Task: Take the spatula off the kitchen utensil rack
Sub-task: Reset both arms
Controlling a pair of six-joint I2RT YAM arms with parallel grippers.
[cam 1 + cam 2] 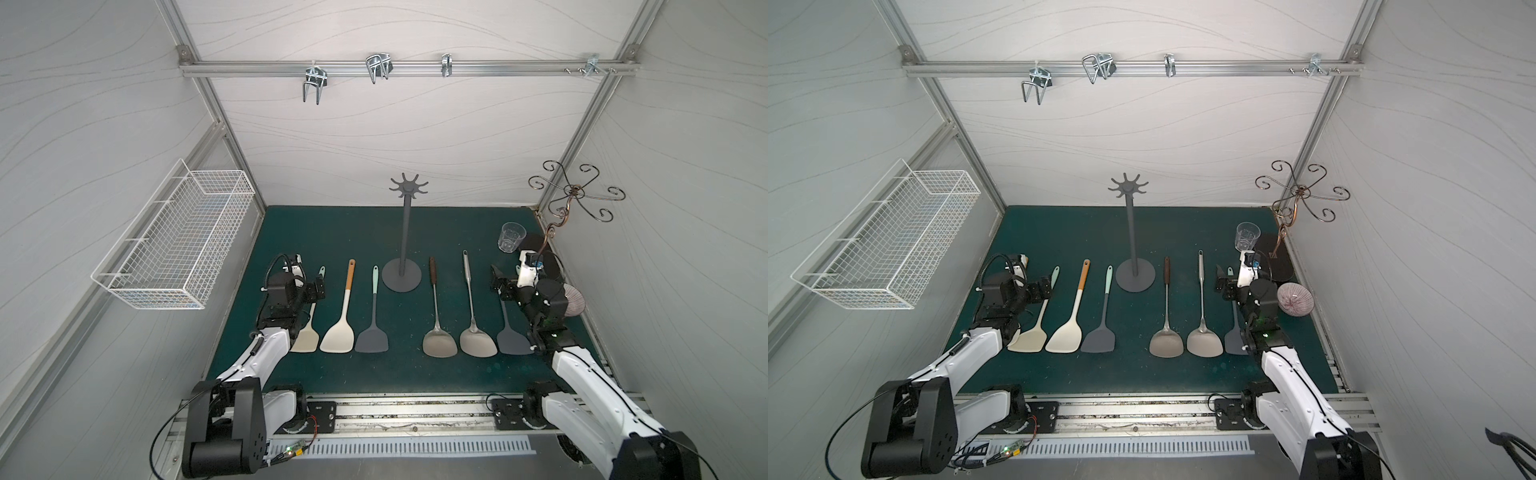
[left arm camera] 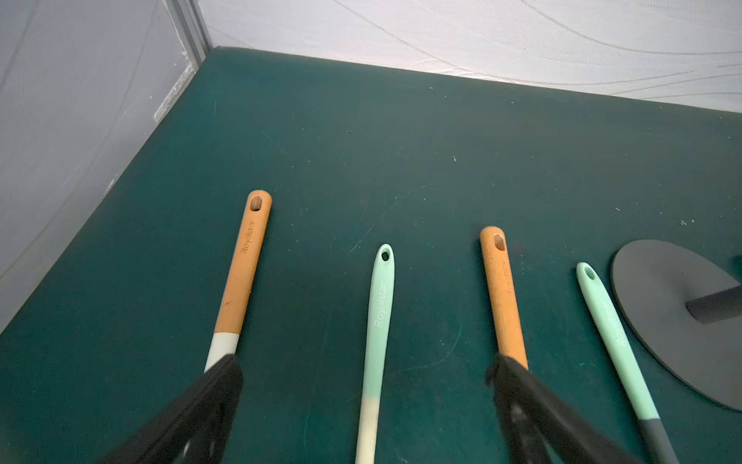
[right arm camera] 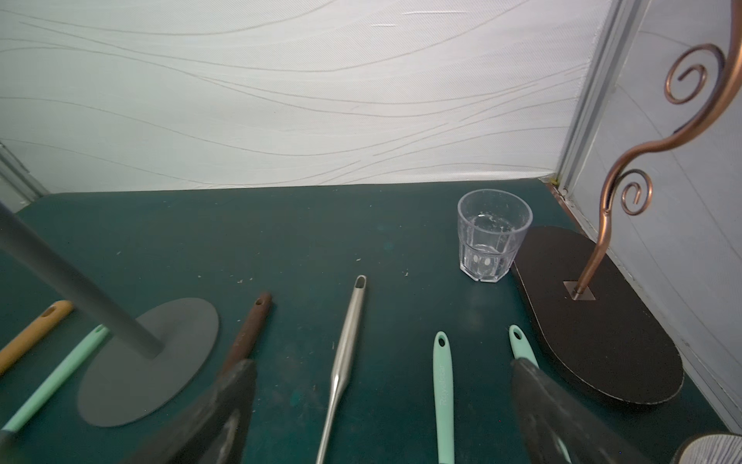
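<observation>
kitchen utensil rack [image 1: 405, 232] stood bare at the middle of the table [image 1: 415, 374], with nothing hanging from the hooks of its crown. the spatulas [image 1: 338, 328] lay flat in a row on both sides of its disc base, handles toward the wall behind it. by that showing, nothing was left on it to lift off.

the biggest risk was an arm swinging into the thin pole and toppling the tall rack onto the row. on the rack's right, the right arm could have clipped the copper scrolled stand [image 1: 575, 191], or knocked over the clear glass [image 1: 510, 237] just beside that stand's dark base. the smallest slip would have been a pincer closing on a handle lying on the table, which was not the job.

the left pincer [image 2: 365, 361] and the right pincer [image 3: 383, 363] both gaped wide and held nothing, each low over handles on its own side of the rack.

pale walls [image 1: 415, 137] with wavy lines boxed the rack in on three sides. the dark green table surface was scuffed and speckled. a white wire basket [image 1: 178, 249] hung on the wall to the rack's left, and a metal rail [image 1: 415, 66] with hooks ran high behind it.
</observation>
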